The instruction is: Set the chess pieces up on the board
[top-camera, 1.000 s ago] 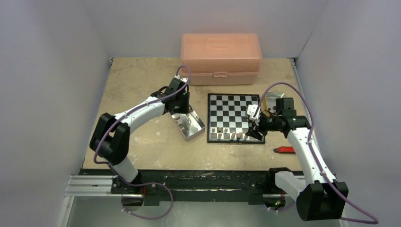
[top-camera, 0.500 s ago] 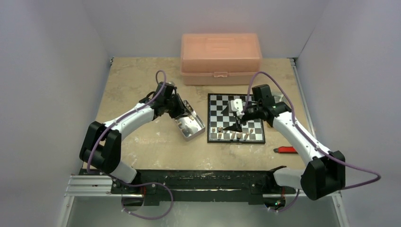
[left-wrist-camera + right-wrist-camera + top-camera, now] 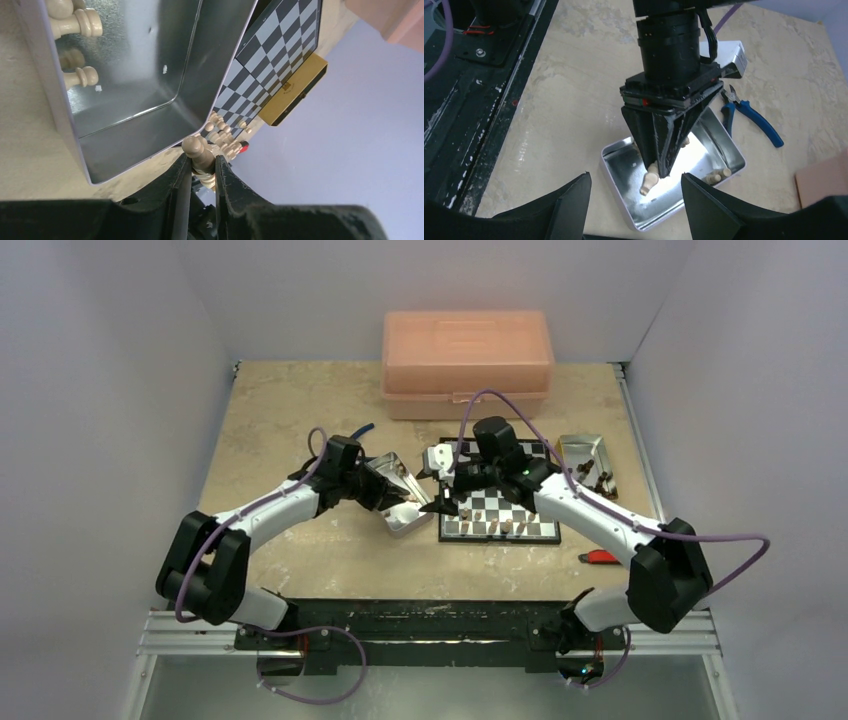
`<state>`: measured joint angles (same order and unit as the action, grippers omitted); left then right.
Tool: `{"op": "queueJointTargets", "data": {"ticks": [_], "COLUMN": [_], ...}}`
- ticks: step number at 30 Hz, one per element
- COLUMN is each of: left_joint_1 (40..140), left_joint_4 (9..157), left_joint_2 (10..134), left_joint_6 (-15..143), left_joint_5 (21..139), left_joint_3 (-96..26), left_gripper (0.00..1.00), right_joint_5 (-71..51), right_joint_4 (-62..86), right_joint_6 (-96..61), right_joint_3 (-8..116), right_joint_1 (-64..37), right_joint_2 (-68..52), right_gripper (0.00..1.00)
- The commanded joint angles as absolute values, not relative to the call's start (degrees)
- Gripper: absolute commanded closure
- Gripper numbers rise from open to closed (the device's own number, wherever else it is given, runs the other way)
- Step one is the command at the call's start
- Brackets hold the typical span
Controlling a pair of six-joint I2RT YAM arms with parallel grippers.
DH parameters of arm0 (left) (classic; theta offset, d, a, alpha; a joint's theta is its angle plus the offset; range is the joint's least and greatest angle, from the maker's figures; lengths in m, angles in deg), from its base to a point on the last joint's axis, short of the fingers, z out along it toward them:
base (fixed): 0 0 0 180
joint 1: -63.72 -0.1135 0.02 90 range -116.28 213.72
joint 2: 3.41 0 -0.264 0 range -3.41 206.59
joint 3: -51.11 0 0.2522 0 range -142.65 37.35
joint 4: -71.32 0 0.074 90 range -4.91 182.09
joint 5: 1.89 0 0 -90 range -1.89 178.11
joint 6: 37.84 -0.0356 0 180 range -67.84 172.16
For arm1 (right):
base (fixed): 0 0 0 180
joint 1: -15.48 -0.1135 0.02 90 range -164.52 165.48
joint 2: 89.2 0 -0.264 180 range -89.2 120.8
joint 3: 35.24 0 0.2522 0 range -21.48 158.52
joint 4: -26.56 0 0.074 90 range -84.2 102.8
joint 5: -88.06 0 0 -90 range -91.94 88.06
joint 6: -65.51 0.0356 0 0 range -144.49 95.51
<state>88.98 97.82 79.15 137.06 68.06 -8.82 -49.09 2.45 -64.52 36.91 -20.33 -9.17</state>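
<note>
"One light tan chess piece point(image 3: 199, 152) was clamped between the fingers of the left gripper point(image 3: 202, 170). It was held over the open metal tin point(image 3: 125, 145), where a few more tan pieces point(image 3: 80, 22) lay."

"And to the right of that?"

"The right gripper point(image 3: 440, 506) faced the left one with its fingers well apart and nothing between them, just beside the left edge of the board point(image 3: 290, 35). Several pieces point(image 3: 492, 526) stood on the board's near rows, but their number could not be told."
</note>
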Motion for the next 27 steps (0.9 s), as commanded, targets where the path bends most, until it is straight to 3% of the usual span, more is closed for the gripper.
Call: {"op": "queueJointTargets", "data": {"ticks": [1,19,27], "left_joint_1": [89.03,88.96,88.95], "left_joint_4": [89.71,81.80,80.12], "left_joint_2": [77.01,75.33,75.73], "left_joint_6": [146.18,149.93,150.54], "left_joint_5": [65.11,64.74,64.21], "left_joint_3": [-6.79,-2.74,-1.66], "left_gripper": [1.00,1.00,1.00], "right_joint_5": [-43.11,-32.54,-29.08], "right_joint_4": [9.20,15.16,16.24], "right_joint_6": [-59.78,-57.71,-56.77], "right_joint_3": [36.70,33.43,33.54], "right_joint_1": [-23.66,-25.88,-26.18], "right_joint_2": [-8.84,-4.83,-4.38], "right_gripper": [0.31,0.46,0.60]}}
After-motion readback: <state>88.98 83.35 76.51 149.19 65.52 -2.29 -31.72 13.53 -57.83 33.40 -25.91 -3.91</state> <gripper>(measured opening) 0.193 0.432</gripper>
